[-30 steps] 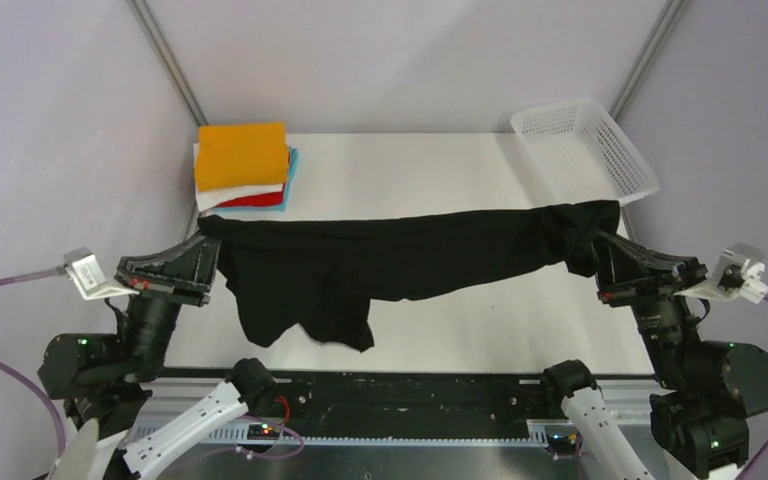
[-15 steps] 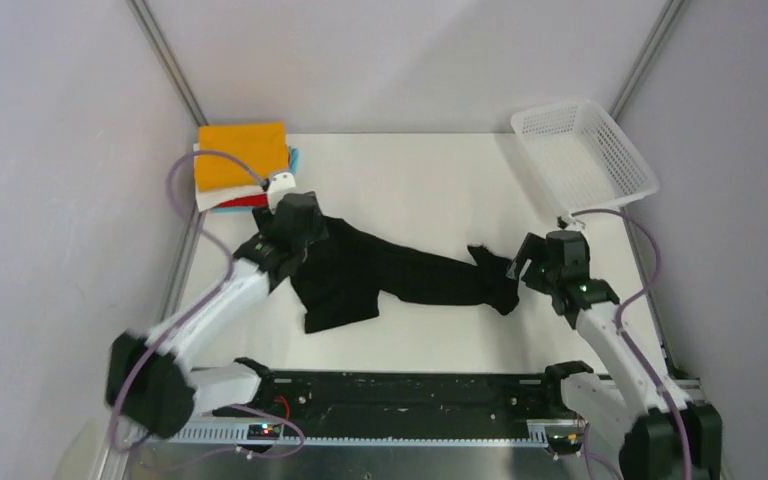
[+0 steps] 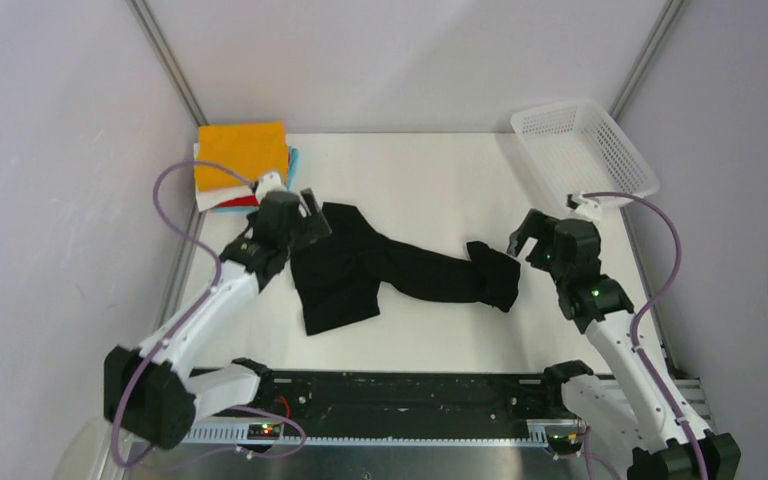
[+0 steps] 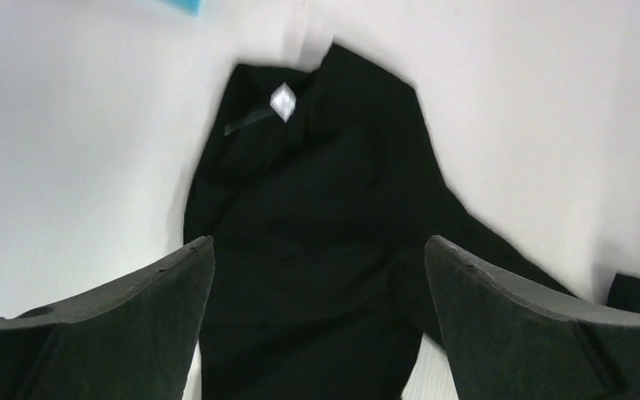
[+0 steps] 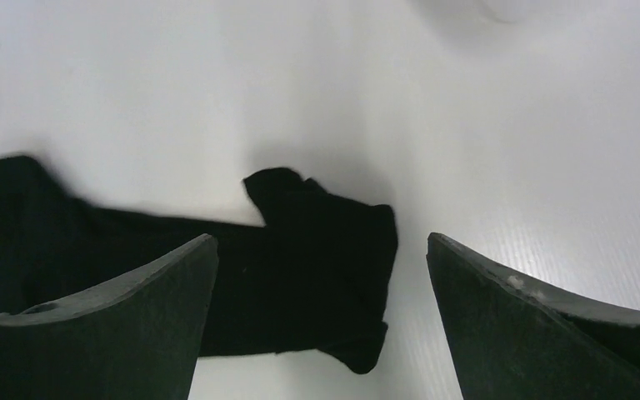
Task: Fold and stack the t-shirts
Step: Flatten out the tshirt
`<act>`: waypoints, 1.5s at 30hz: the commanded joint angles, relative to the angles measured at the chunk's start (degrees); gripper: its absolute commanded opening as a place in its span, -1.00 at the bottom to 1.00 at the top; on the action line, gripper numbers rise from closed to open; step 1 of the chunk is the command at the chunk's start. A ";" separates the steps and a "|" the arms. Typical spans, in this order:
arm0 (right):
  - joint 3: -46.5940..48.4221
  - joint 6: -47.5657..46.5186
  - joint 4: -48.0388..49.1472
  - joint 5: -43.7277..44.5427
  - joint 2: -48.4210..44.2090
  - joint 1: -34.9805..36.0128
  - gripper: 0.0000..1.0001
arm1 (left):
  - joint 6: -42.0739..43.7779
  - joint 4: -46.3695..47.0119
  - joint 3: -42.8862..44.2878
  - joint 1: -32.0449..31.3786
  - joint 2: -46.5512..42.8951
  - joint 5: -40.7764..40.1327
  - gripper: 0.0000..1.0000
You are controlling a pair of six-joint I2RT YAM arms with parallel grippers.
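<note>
Left pincer (image 3: 310,212) spread wide, nothing held, poised at the collar end of the black tee (image 3: 390,268); right pincer (image 3: 522,238) likewise spread wide and empty, just beside the bunched right end; tee laid mid-desk (image 3: 430,175), twisted into a narrow band, not flat. Risks judged: several layers may be pinched at once where the cloth is bunched, so creases would be folded in; the folded stack (image 3: 243,158), near the left pincer, could be nudged by a careless sweep.
</note>
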 commanded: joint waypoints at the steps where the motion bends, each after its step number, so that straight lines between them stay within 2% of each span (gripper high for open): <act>1: -0.47 -7.08 1.65 -0.68 -1.00 6.75 0.99 | -7.22 -5.79 -11.77 -2.28 -7.64 6.34 0.99; 4: -0.23 -12.70 4.81 -2.67 1.21 11.89 0.99 | -11.94 -10.06 -17.81 -4.68 -12.81 7.43 0.99; 6: 0.04 -13.78 6.19 -2.86 3.31 14.23 0.99 | -14.33 -11.22 -23.38 -7.04 -15.43 10.08 0.99; 10: 0.23 -13.78 7.92 -1.69 7.23 16.16 0.99 | -17.52 -11.70 -28.72 -10.24 -18.12 12.38 0.99; 15: 0.25 -13.44 8.56 -1.61 10.47 16.26 0.99 | -18.79 -9.53 -30.42 -10.67 -14.91 10.94 0.96; 16: 0.26 -13.67 8.77 -2.73 10.88 16.28 0.99 | -18.98 -7.45 -30.80 -10.70 -13.06 11.02 0.90; 18: 0.31 -14.64 9.82 -4.53 12.70 16.29 0.99 | -19.31 -3.56 -31.20 -10.64 -9.90 12.49 0.70; 19: 0.52 -15.11 10.35 -4.93 13.31 16.27 0.99 | -19.51 -2.18 -31.25 -10.70 -7.68 14.31 0.41; 20: 0.79 -15.30 10.54 -5.27 14.83 16.23 0.99 | -19.57 0.32 -31.14 -10.71 -6.62 15.49 0.23; 21: 1.67 -15.63 10.79 -5.47 15.61 16.21 0.99 | -19.57 1.44 -31.00 -10.76 -4.73 17.45 -0.17; 22: 2.29 -15.86 10.94 -5.85 17.80 16.20 0.99 | -19.52 2.65 -30.70 -10.78 -4.05 17.89 -0.41; 23: 3.71 -16.67 11.09 -6.55 18.98 16.20 0.99 | -19.38 3.04 -30.50 -10.80 -3.23 17.94 -0.85; 25: 6.96 -17.61 9.84 -6.36 23.71 16.27 0.98 | -18.88 3.03 -30.59 -10.88 -3.46 16.67 -0.98; 27: 10.86 -17.48 7.43 -4.53 29.18 16.20 0.93 | -18.65 3.02 -31.24 -10.87 -5.30 14.81 -1.00; 29: 14.40 -17.41 5.25 -2.22 36.20 16.20 0.80 | -18.49 3.07 -31.78 -10.81 -7.85 13.27 -1.00; 32: 18.49 -17.39 4.10 -0.37 41.97 15.30 0.65 | -17.67 3.08 -32.22 -10.88 -12.73 10.67 -1.00; 35: 20.82 -15.92 2.95 -0.57 48.05 13.42 0.36 | -17.33 3.00 -32.38 -10.84 -16.04 7.94 -1.00; 42: 25.64 -14.57 -0.05 -2.47 54.71 11.04 0.10 | -14.73 3.07 -30.85 -10.76 -18.43 5.91 -1.00; 44: 26.01 -14.67 -0.31 -3.63 55.39 10.83 -0.08 | -14.20 3.06 -29.88 -10.80 -18.26 5.49 -1.00; 45: 26.13 -14.57 -0.50 -3.86 55.53 10.62 -0.26 | -14.02 2.98 -29.63 -10.76 -18.19 5.32 -1.00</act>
